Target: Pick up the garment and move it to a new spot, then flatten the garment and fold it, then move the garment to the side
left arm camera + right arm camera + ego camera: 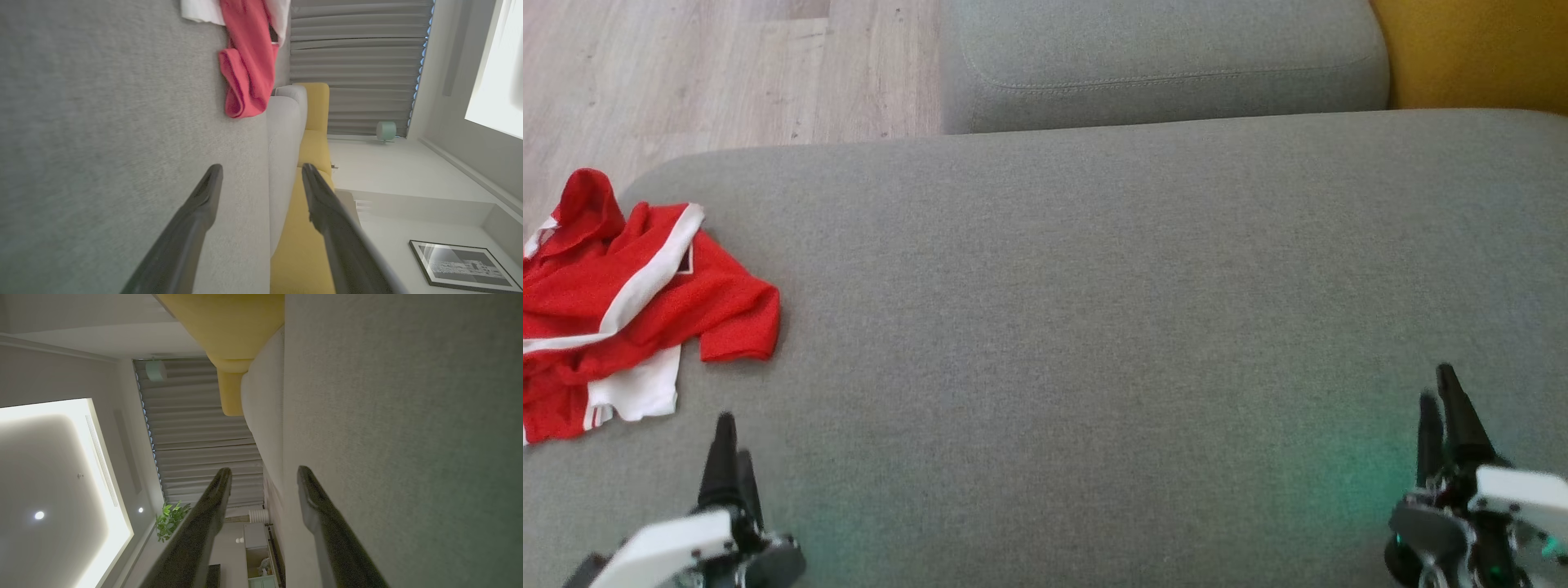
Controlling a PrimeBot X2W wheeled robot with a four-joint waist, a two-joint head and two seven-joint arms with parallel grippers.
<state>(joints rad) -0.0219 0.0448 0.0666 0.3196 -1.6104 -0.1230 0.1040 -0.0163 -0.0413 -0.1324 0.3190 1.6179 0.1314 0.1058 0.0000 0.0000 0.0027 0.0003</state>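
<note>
Garment (629, 302), red and white, lies crumpled at the far left edge of the grey sofa cushion (1094, 286), near your left pincer (734, 441), which stands open and empty, while well apart at right your right pincer (1436, 385) gapes, holding nothing.

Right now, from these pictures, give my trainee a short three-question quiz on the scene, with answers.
1. What do the left gripper and the right gripper hold?
2. True or false: the red and white garment lies folded flat at the middle of the grey cushion.
3. The garment lies nearest: A the left gripper, B the right gripper, C equally near both.
Key: 1 nothing, both are open; 2 false, it lies crumpled at the cushion's left edge; 3 A.
</note>
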